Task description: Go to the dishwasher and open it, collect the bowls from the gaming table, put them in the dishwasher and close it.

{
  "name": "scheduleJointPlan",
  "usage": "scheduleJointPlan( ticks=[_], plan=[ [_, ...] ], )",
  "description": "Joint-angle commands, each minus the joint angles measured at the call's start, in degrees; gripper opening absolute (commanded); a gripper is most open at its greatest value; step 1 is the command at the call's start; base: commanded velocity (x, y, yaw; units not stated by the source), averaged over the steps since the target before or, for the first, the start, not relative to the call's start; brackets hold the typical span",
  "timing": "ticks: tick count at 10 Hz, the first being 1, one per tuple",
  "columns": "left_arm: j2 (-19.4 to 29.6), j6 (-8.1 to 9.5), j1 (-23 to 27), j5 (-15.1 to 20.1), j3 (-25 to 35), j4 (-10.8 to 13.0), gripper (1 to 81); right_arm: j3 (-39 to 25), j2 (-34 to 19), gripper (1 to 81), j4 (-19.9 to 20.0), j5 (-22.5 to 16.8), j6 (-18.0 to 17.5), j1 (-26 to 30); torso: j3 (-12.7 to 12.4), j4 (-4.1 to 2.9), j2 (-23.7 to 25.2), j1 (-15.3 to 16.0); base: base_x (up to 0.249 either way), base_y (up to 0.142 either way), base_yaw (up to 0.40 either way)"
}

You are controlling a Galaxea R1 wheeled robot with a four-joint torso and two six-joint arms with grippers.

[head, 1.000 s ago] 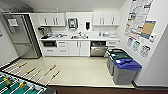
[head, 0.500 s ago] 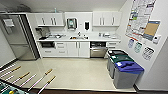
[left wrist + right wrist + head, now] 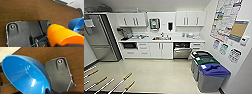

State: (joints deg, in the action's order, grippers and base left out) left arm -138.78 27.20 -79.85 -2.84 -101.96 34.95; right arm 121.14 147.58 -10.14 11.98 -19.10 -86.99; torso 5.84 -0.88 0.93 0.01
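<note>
Head view: wall posters (image 3: 225, 18), writing unreadable.

A: Legible text, any item?
B: None. Wall posters (image 3: 225, 17) and the small signs (image 3: 224, 49) above the bins (image 3: 210, 72) carry print, too blurred to read.

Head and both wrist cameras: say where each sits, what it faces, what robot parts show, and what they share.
Head: high up, facing a kitchenette with the dishwasher ajar and bins.
Left wrist: on the left arm, facing a brown surface; the dark plate and an orange bowl loom close.
Right wrist: on the right arm, facing a blue bowl and its plate.
Shared: the blue bowl shows in both wrist views.
</note>
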Motion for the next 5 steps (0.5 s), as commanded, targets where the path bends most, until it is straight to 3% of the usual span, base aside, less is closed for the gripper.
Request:
scheduleJointPlan(
  ticks=[1, 5],
  plan=[
    [2.2, -0.04, 3.0, 1.4, 1.4, 0.9, 1.0, -0.7, -1.3, 1.0, -0.8, -2.1, -0.1, 2.3, 0.0, 0.00, 0.0, 0.0, 0.173, 0.000, 0.000],
    [2.3, -0.04, 3.0, 1.4, 1.4, 0.9, 1.0, -0.8, -1.4, 1.0, -0.8, -2.1, -0.1, 2.3, 0.0, 0.00, 0.0, 0.0, 0.173, 0.000, 0.000]
  ],
)
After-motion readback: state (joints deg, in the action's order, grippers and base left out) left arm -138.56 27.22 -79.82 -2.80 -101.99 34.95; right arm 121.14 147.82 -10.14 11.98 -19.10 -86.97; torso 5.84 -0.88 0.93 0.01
